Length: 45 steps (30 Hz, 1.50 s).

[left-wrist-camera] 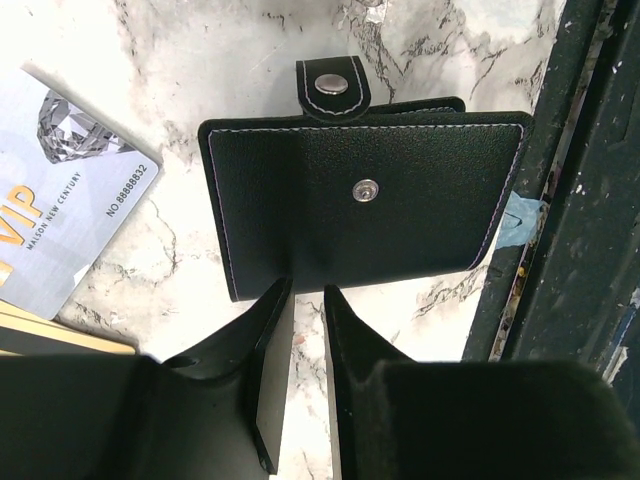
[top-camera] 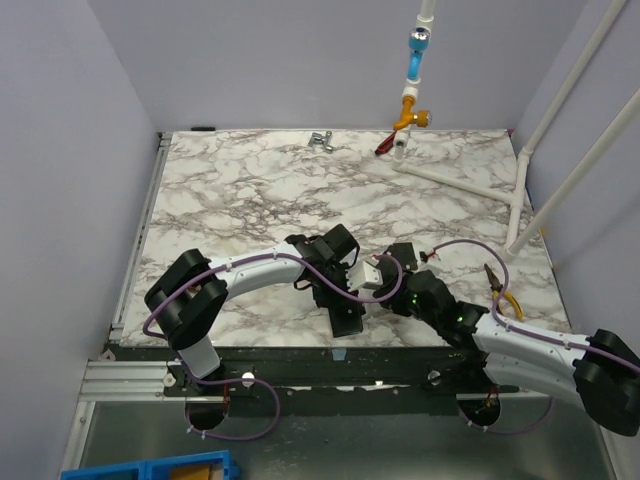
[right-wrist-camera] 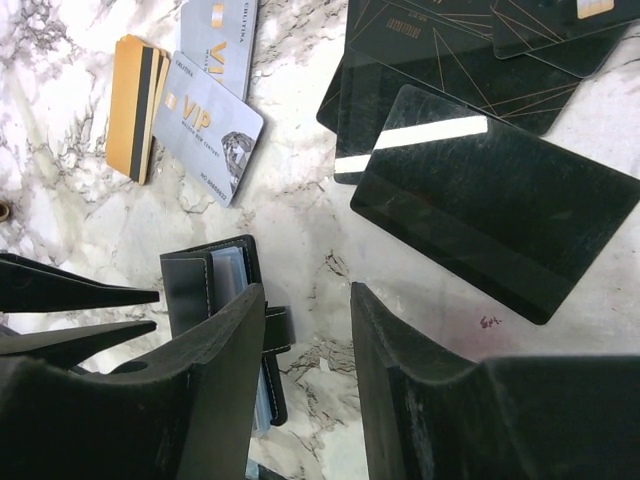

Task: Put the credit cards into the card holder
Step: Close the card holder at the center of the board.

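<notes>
No card has gone in yet, by the look of it. The card holder [left-wrist-camera: 360, 205] lies folded flat on the marble table [top-camera: 250, 190], its clasp tab sticking out past one edge with the snap undone. The grey-blue VIP card [left-wrist-camera: 70, 190] lies loose near the card holder, on the side away from the table's dark edge rail [left-wrist-camera: 580, 200], with bare marble between the two. The gold-tan card [right-wrist-camera: 135, 100], dark stripe showing, rests just beyond that one, further from the card holder. So opening the holder, picking up each card and sliding it in all remain.

The left end effector [left-wrist-camera: 307, 290] sits at the holder's edge opposite the tab, its fingers narrowly apart and gripping nothing. The right end effector [right-wrist-camera: 307, 292] hangs just beside the card holder, part open and empty.

The right wrist view shows a sliver of bluish plastic pockets at the holder's edge. A second grey card [right-wrist-camera: 220, 35] is cut off by the frame, as are several glossy black cards [right-wrist-camera: 490, 210] on the far side of the right end effector from the holder. From above, both arms cover the cards and part of the card holder.
</notes>
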### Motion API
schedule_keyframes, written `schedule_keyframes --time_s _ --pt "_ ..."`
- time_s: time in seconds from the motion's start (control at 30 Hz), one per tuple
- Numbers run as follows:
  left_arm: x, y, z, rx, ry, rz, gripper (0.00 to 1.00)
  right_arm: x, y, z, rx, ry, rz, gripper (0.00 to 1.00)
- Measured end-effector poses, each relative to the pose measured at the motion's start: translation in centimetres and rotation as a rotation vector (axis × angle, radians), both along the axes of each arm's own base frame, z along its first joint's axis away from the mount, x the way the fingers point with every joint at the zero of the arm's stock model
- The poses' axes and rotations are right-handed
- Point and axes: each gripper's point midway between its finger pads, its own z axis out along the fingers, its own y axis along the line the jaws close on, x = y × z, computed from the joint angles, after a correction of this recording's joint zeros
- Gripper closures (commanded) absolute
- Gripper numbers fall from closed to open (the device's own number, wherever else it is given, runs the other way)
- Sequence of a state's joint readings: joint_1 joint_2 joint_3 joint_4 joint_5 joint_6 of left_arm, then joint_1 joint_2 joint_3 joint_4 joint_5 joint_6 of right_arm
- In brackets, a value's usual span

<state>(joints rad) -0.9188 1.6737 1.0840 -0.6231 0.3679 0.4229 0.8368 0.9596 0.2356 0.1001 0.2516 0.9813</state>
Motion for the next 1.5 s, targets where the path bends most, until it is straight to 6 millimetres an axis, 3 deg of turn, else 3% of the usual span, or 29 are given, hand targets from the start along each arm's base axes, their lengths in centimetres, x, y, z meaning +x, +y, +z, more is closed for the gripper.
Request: schedule_keyframes --time_s 0.23,0.37,0.47,0.6,0.7,0.83,0.93,1.0,1.03,1.1,1.2,1.27,1.33,1.43,1.5 --pt "0.0 0.0 0.0 0.001 -0.002 0.001 0.80 -0.4 -0.3 1.5 0.035 -0.045 0.011 0.39" --pt "0.2 -0.2 0.1 0.002 0.000 0.001 0.80 -0.6 -0.2 3.5 0.072 -0.105 0.047 0.36" --pt "0.4 -0.8 0.4 -0.010 -0.001 -0.001 0.77 -1.2 -0.1 3.4 0.060 -0.104 0.093 0.36" --pt "0.4 -1.6 0.7 -0.028 0.009 -0.006 0.77 -2.0 -0.1 2.1 0.009 -0.050 0.134 0.43" --pt "0.1 -1.9 -0.3 -0.011 0.023 -0.011 0.80 -2.5 -0.2 1.7 -0.018 -0.019 0.155 0.54" --pt "0.2 -2.1 -1.2 0.018 0.035 -0.001 0.80 -2.9 0.3 2.7 0.007 -0.033 0.190 0.75" --pt "0.5 -2.4 -1.1 0.020 0.032 0.010 0.80 -3.3 1.0 3.6 0.032 -0.039 0.236 0.84" --pt "0.6 -2.3 -1.0 0.021 0.036 0.020 0.79 -3.7 1.6 3.8 0.045 -0.028 0.277 0.85" --pt "0.7 -2.2 -0.9 0.022 0.038 0.028 0.77 -3.9 1.9 3.7 0.048 -0.021 0.299 0.85" --pt "0.9 -1.9 -0.5 0.019 0.038 0.044 0.60 -4.3 2.4 3.3 0.046 0.004 0.336 0.83" --pt "1.7 -1.2 1.5 -0.011 0.015 0.076 0.30 -4.8 3.1 2.6 0.031 0.044 0.386 0.83" --pt "2.6 -0.4 4.1 -0.051 -0.030 0.100 0.03 -4.8 3.4 2.7 0.023 0.051 0.403 0.81" --pt "3.7 0.2 7.7 -0.108 -0.079 0.128 0.01 -4.4 3.8 3.3 0.023 0.037 0.412 0.69" --pt "5.6 0.9 13.3 -0.216 -0.130 0.185 0.01 -3.6 4.5 5.2 0.033 -0.002 0.411 0.41" --pt "7.7 2.5 17.5 -0.307 -0.172 0.270 0.13 -3.0 4.7 6.3 0.031 -0.025 0.405 0.30"
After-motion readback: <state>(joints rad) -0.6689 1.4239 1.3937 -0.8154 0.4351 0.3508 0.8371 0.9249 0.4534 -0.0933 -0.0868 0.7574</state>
